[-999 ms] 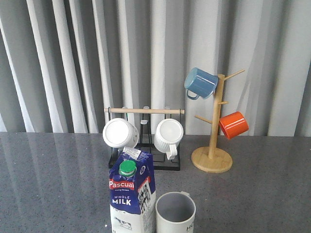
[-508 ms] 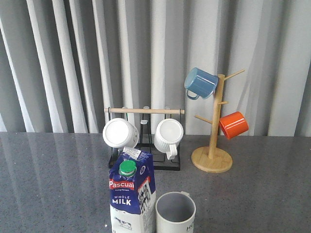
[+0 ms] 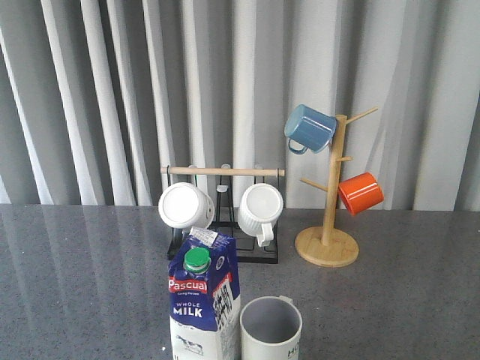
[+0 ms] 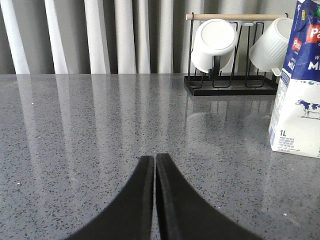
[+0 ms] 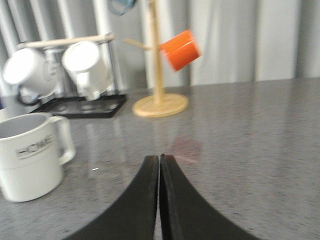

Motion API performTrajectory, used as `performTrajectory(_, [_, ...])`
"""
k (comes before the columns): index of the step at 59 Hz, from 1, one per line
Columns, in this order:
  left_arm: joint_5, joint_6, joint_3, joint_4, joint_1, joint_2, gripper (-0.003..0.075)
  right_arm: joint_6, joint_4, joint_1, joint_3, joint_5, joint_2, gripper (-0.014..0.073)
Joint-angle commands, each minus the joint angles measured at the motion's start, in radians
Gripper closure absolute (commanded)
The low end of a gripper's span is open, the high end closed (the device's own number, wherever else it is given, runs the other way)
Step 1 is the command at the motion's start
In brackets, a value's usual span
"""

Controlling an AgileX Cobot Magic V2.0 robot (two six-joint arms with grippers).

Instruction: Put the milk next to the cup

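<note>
The left gripper (image 4: 155, 165) had its jaws pressed together with nothing between them, low over the bare grey table (image 4: 75, 130); the right gripper (image 5: 159, 167) was closed and empty in the same way. Neither arm showed in the front view, so both sat back from the objects.

Outward from the left jaws, the milk (image 4: 300, 85) stood upright on the table, well apart from the fingers. From the right wrist, the cup (image 5: 27, 155) stood upright too, its handle turned toward the mug tree (image 5: 157, 75), again well clear of the jaws.

In the front view the milk (image 3: 202, 300) stood just beside the cup (image 3: 271, 330), on the cup's left, with at most a sliver of gap; whether they touched could not be told. Across the last second nothing on the table had moved: carton, cup, the black rack (image 3: 225, 247) with its two white mugs (image 3: 186, 205) and the tree with the blue mug (image 3: 309, 127) and orange mug (image 3: 360, 192) all matched the earlier front pictures.

With both grippers shut on nothing and the scene still, the placing looked finished, and nothing seemed left but to stay clear of the tall carton
</note>
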Motion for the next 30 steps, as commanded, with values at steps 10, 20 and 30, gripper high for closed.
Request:
performTrajectory(10, [-0.082, 0.000, -0.027, -0.012, 0.001, -0.012, 0.0727, 0.389, -0.430, -0.136, 0.058, 0.044, -0.168, 0.0594])
performTrajectory(20, [-0.082, 0.000, -0.027, -0.012, 0.001, -0.012, 0.0727, 0.642, -0.686, -0.150, 0.059, 0.044, -0.209, 0.0594])
performTrajectory(30, [-0.082, 0.000, -0.027, -0.012, 0.001, -0.012, 0.0727, 0.670, -0.701, -0.150, 0.059, 0.031, -0.209, 0.0594])
